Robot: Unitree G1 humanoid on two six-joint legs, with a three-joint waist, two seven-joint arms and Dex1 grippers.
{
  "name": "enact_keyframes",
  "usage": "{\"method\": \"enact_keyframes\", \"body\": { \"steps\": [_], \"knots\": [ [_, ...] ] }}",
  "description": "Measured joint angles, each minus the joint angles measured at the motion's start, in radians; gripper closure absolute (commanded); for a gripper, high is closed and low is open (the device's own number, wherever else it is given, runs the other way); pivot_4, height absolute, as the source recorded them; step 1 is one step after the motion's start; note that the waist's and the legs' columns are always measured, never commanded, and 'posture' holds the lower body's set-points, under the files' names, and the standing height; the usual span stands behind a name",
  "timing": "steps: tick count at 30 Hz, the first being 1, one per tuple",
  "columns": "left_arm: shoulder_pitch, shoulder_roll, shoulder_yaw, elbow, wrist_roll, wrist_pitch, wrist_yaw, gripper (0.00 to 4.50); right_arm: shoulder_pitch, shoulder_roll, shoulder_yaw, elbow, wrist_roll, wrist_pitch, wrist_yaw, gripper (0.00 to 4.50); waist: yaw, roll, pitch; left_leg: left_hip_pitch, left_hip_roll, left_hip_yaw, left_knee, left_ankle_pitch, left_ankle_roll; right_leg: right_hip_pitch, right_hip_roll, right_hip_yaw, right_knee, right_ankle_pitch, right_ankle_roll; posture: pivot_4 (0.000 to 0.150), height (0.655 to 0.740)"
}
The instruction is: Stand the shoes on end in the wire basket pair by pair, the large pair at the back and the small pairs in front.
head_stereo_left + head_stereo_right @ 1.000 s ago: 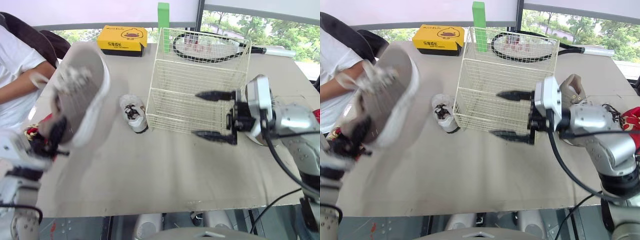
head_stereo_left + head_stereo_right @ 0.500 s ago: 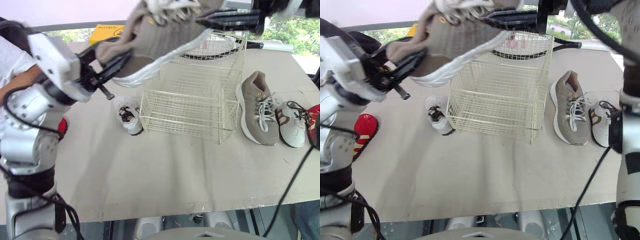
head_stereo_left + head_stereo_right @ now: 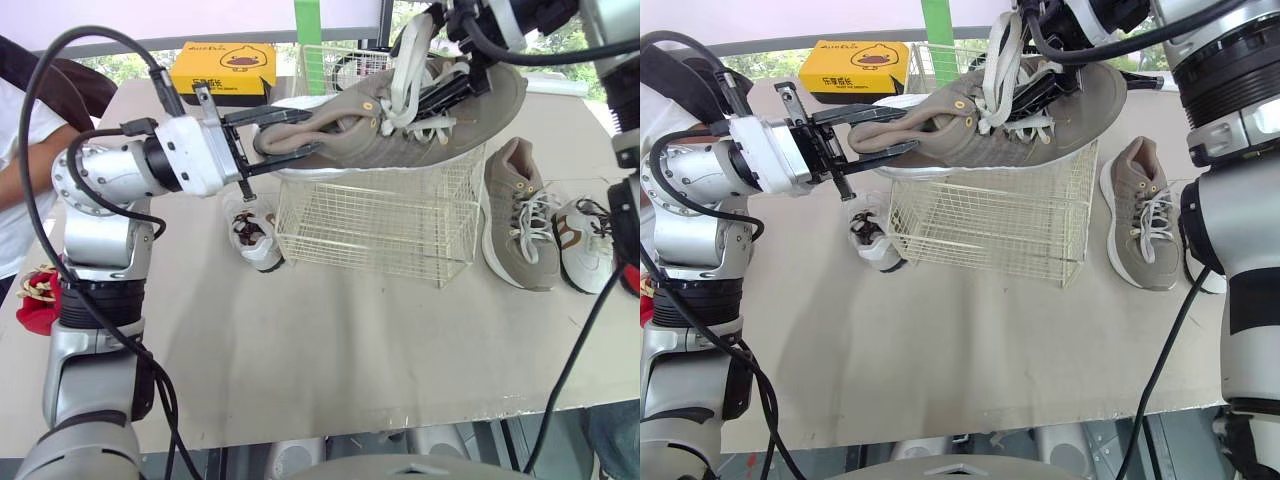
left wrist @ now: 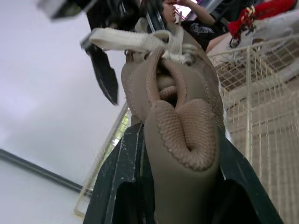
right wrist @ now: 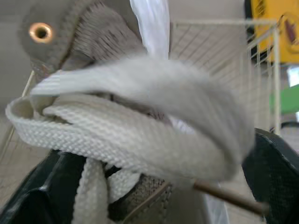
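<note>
My left claw (image 3: 315, 131) was clamped tight on the heel of the big grey shoe (image 3: 450, 125), which lay level just over the wire basket (image 3: 380, 225). My right claw (image 3: 436, 62) stood spread, the laces (image 3: 406, 68) draped between its fingers.

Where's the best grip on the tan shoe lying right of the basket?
Grip the heel collar, coming from above. The tan shoe lies sole-down beside the wire basket with its opening facing up, so one finger could probably go inside the rim and the other behind the heel.
</note>
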Motion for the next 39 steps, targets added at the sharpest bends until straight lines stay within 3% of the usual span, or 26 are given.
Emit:
{"method": "enact_keyframes", "body": {
  "steps": [3, 6, 8, 9, 12, 14, 20, 25, 31, 36, 39],
  "knots": [
    [-0.043, -0.004, -0.002, 0.05, 0.061, -0.121, 0.0, 3.59, -0.012, -0.002, 0.004, 0.018, -0.011, -0.037, 0.005, 2.65, 0.0, 0.0, 0.0, 0.0, 0.0, 0.0, 0.0, 0.0, 0.0, 0.0, 0.0, 0.0, 0.0, 0.0, 0.0, 0.15, 0.74],
    [-0.055, -0.004, -0.002, 0.074, 0.082, -0.172, 0.008, 3.59, -0.007, -0.003, -0.009, 0.009, -0.012, -0.058, 0.003, 3.8, -0.002, 0.001, 0.0, 0.0, 0.0, 0.0, 0.0, 0.0, 0.0, 0.0, 0.0, 0.0, 0.001, 0.0, 0.0, 0.15, 0.74],
    [-0.056, -0.003, -0.001, 0.077, 0.085, -0.179, 0.014, 2.69, 0.001, -0.004, -0.033, -0.005, -0.014, -0.06, 0.002, 4.34, -0.001, 0.001, 0.001, 0.0, 0.0, 0.0, 0.0, 0.0, 0.0, -0.001, 0.0, 0.0, 0.002, 0.0, 0.0, 0.15, 0.74],
    [-0.056, -0.001, 0.002, 0.076, 0.068, -0.171, 0.021, 2.46, 0.009, -0.008, -0.045, -0.016, -0.016, -0.063, -0.002, 4.49, -0.001, 0.001, 0.001, 0.0, 0.001, 0.0, 0.0, 0.0, 0.0, -0.001, 0.0, 0.0, 0.002, 0.0, 0.0, 0.15, 0.74],
    [-0.056, 0.008, 0.046, 0.033, -0.032, -0.02, 0.079, 0.94, 0.049, -0.013, -0.097, -0.032, -0.013, -0.041, -0.027, 4.5, -0.001, 0.001, 0.001, 0.0, 0.001, -0.001, 0.001, 0.0, 0.0, -0.001, 0.0, 0.0, 0.002, 0.0, 0.0, 0.15, 0.74],
    [-0.056, 0.023, 0.127, -0.012, -0.174, 0.218, 0.189, 0.19, 0.076, -0.024, -0.141, -0.035, -0.008, 0.007, -0.063, 4.5, -0.001, 0.001, 0.001, 0.0, 0.001, -0.001, 0.001, 0.0, 0.0, -0.001, -0.001, 0.0, 0.003, 0.0, 0.0, 0.15, 0.74],
    [0.092, 0.065, 0.414, -0.103, -0.717, 0.874, 0.562, 0.19, 0.084, -0.029, -0.343, -0.099, 0.088, 0.263, -0.203, 4.5, -0.007, 0.002, 0.002, 0.002, 0.005, -0.008, 0.0, 0.0, 0.0, -0.003, -0.002, 0.0, 0.015, -0.001, 0.003, 0.15, 0.74],
    [0.333, -0.01, 0.456, -0.285, -1.032, 1.134, 0.771, 0.19, 0.162, 0.017, -0.511, -0.31, 0.207, 0.508, -0.369, 4.5, 0.0, 0.0, 0.001, 0.001, 0.003, -0.011, 0.001, 0.001, -0.003, -0.001, -0.004, -0.002, 0.014, -0.001, 0.002, 0.15, 0.74],
    [0.286, -0.199, 0.269, -0.471, -1.207, 1.17, 0.959, 0.19, 0.331, 0.153, -0.597, -0.597, 0.351, 0.764, -0.581, 4.5, 0.017, 0.0, 0.001, 0.003, -0.004, -0.014, 0.005, 0.004, -0.006, 0.002, -0.006, -0.002, 0.015, 0.0, 0.0, 0.15, 0.74],
    [0.183, -0.243, 0.215, -0.443, -1.222, 1.158, 1.013, 0.19, 0.364, 0.174, -0.645, -0.74, 0.442, 0.859, -0.675, 4.5, 0.021, 0.0, 0.001, 0.005, -0.004, -0.013, 0.006, 0.004, -0.006, 0.004, -0.002, -0.004, 0.017, 0.0, 0.0, 0.15, 0.74],
    [0.109, -0.279, 0.193, -0.371, -1.222, 1.154, 1.017, 1.02, 0.408, 0.175, -0.668, -0.818, 0.488, 0.9, -0.731, 4.5, 0.023, 0.0, 0.001, 0.005, -0.004, -0.014, 0.006, 0.004, -0.006, 0.004, -0.001, -0.004, 0.017, 0.0, -0.001, 0.15, 0.74]
  ]
}}
